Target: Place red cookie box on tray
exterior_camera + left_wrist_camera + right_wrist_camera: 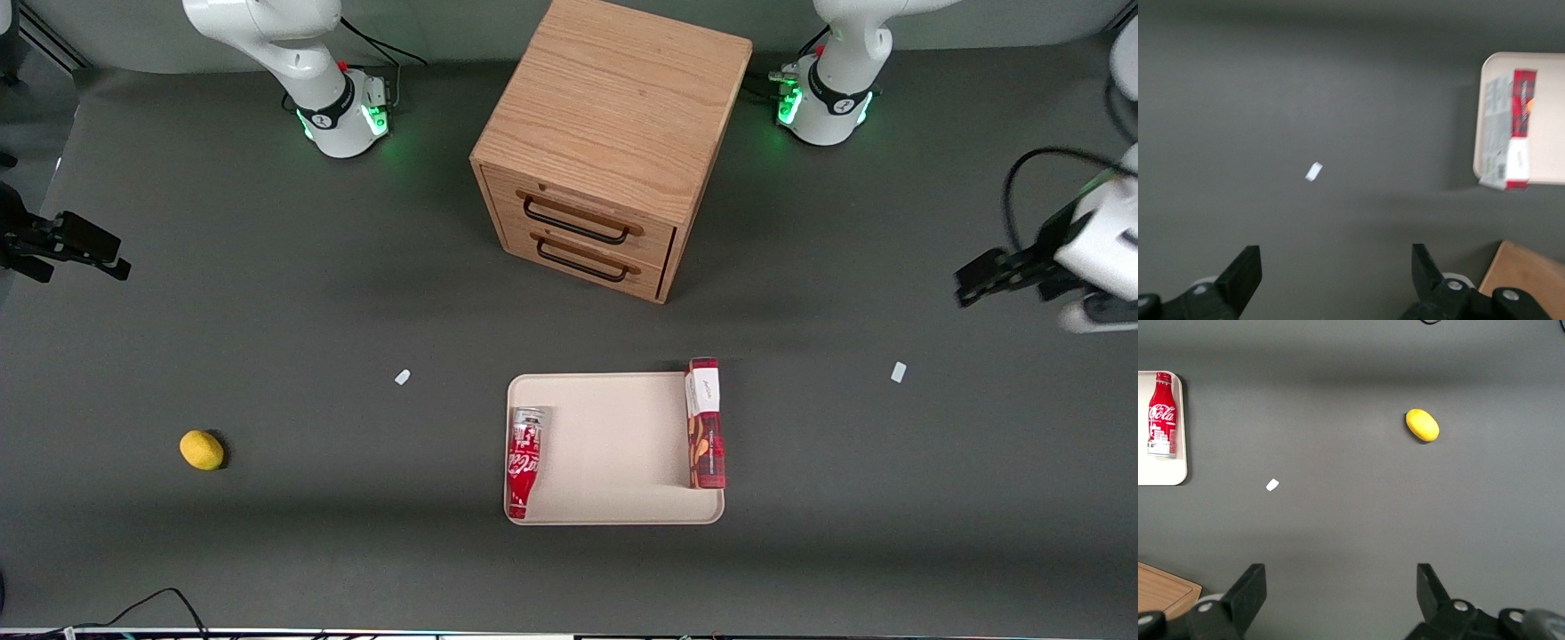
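Table (pixel 267 293): dark grey mat. Cabinet (pixel 613 133): wooden, two drawers with black handles, both closed, farther from the front camera than the tray. Tray (pixel 613 444): cream, flat on the table, in front of the cabinet's drawers. Box (pixel 704 422): red carton lying along the tray edge at the working arm's end, white panel end toward the cabinet; that end pokes out past the tray rim, and its long side looks to sit on or over the rim. Bottle (pixel 524 460): red soda bottle lying inside the tray along the edge toward the parked arm, cap end nearer the front camera. Gripper (pixel 1000 276): off at the working arm's end of the table, well apart from tray and box, fingers spread, nothing between them. Lemon (pixel 202 450): yellow, alone on the table toward the parked arm's end. Two small white scraps (pixel 403 377) on the mat, one to each side of the tray.
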You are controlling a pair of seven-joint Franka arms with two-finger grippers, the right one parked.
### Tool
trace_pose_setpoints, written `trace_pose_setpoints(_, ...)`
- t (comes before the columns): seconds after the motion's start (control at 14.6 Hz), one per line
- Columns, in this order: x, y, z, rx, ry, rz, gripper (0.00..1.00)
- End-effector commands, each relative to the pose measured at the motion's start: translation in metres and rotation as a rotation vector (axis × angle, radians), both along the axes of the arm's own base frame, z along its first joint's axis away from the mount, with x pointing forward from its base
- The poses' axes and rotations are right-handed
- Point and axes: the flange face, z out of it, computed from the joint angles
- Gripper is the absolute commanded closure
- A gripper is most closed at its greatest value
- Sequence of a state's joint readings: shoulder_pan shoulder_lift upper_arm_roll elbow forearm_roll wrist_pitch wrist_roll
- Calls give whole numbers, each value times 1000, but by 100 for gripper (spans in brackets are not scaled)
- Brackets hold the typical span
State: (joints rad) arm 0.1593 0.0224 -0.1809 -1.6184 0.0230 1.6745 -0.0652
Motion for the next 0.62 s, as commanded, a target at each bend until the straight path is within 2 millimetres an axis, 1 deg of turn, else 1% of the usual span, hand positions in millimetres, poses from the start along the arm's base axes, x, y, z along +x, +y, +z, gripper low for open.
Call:
trace_pose_setpoints(0.0,-31,21,18,-1,15,-48,0)
trace_pose_setpoints(0.21,-45,27,35,5,7,-61,0)
trace_pose_setpoints(0.41,-49,26,41,-3,8,-92,0)
trace_pose_setpoints(0.55,-49,26,41,-4,10,-92,0)
